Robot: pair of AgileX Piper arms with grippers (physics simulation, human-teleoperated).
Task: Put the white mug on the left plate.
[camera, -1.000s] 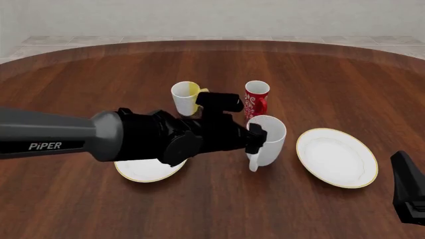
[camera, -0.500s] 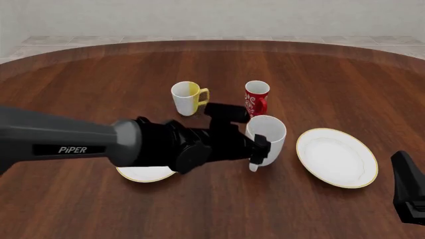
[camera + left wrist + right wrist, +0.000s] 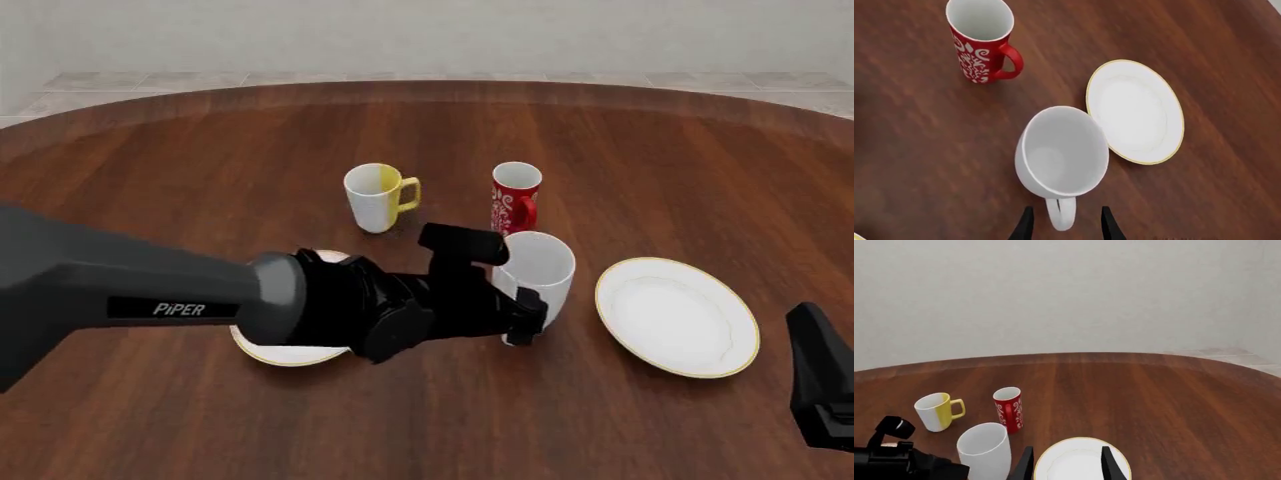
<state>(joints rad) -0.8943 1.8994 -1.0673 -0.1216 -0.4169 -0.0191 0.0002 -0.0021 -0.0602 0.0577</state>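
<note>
White mug (image 3: 539,273) standing upright on the tabletop (image 3: 641,170), between the two plates, its handle (image 3: 1061,214) turned back toward my side. I've got the left hand (image 3: 1063,226) right at it: from the left wrist view the two fingertips (image 3: 1026,225) sit one on each side of the handle loop, spread a bit wider than the loop, with gaps showing, so nothing gripped. The left arm (image 3: 160,295) stretches in low and nearly level from the left edge, reaching across and covering most of the left plate (image 3: 276,350), only its near gold rim peeking out under the wrist and its far rim above it. Red mug (image 3: 515,197) stands just behind the white one, apart from it; the white-and-yellow mug (image 3: 375,197) is farther left on the same back row. The other plate (image 3: 677,315) lies bare to the right, near the white mug. Right hand (image 3: 1065,464) hangs back at the right edge, fingers parted, looking over that plate from above.
</note>
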